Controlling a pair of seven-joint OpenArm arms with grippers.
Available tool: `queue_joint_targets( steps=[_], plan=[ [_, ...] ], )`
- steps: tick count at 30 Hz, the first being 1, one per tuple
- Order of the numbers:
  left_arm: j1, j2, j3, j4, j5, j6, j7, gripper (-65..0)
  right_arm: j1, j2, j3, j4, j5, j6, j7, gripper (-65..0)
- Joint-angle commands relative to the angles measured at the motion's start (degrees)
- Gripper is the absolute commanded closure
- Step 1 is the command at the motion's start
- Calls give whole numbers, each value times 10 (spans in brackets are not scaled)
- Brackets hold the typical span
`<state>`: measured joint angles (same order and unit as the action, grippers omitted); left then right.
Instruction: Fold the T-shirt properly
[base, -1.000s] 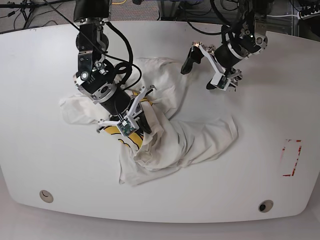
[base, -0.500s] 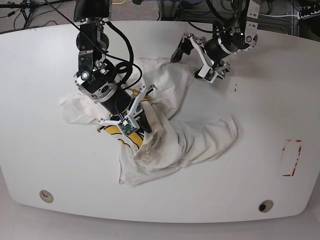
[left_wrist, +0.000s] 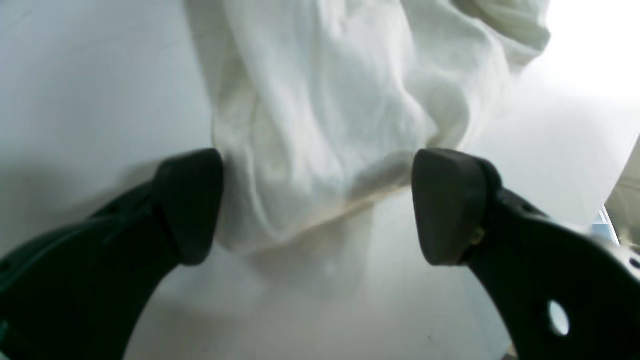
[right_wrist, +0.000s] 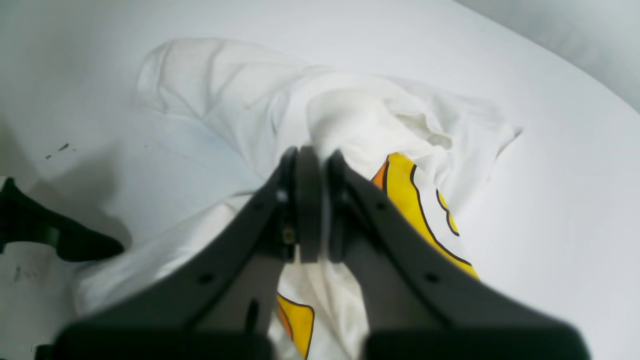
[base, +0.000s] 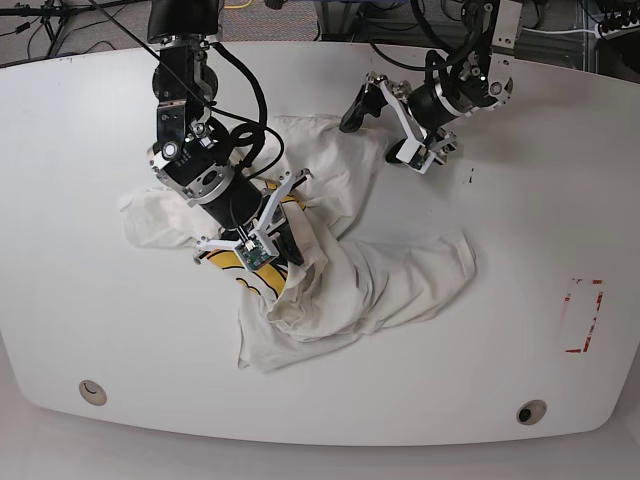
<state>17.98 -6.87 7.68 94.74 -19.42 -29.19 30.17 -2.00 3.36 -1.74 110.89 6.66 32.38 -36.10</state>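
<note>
T-shirt (base: 330, 260) crumpled mid-desk (base: 520, 330) — right tool (right_wrist: 312, 160) clenched on bunched fabric beside yellow print; left tool (left_wrist: 317, 205) spread wide, straddling shirt's far edge.

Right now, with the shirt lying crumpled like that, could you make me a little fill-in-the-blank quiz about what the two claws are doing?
1. The right claw is ____ on a bunch of the T-shirt.
2. The left claw stands wide ____ with an edge of the cloth between its fingers.
3. The print beside the right claw is mostly ____ with black outlines.
4. The shirt lies on a ____ table.

Missing words: shut; open; yellow; white
</note>
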Motion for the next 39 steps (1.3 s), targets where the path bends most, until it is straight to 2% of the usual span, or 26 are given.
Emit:
queue_joint_targets(
  steps=[1, 4, 7, 10, 16, 19, 26, 31, 39],
  plan=[
    [-4, 1, 11, -9, 0, 3, 10, -556, 9, -1, 1, 21, 11, -3, 19, 0],
    [-13, 1, 23, -19, 0, 3, 10, -551, 8, -1, 1, 21, 12, -3, 19, 0],
    [-22, 1, 39, -27, 0, 5, 10, -510, 8, -1, 1, 21, 12, -3, 19, 0],
    [-24, 1, 48, -32, 0, 21, 10, -408, 8, -1, 1, 21, 12, -3, 19, 0],
    [-24, 1, 48, -33, 0, 63, 10, -101, 9, -1, 1, 21, 12, -3, 19, 0],
    [-24, -1, 48, -32, 0, 76, 10, -3, 10, -1, 4, 21, 12, -3, 19, 0],
    [-24, -6, 42, -24, 0, 82, 10, 0, 19, -20, 67, 22, 13, -1, 19, 0],
    [-22, -26, 16, 3, -2, 83, 13, 0, 34, -26, 113, 34, 14, 4, 19, 0],
    [-23, -28, -67, 93, -1, 83, 80, 0, 65, -23, 153, 41, 14, 4, 19, 0]
  ],
)
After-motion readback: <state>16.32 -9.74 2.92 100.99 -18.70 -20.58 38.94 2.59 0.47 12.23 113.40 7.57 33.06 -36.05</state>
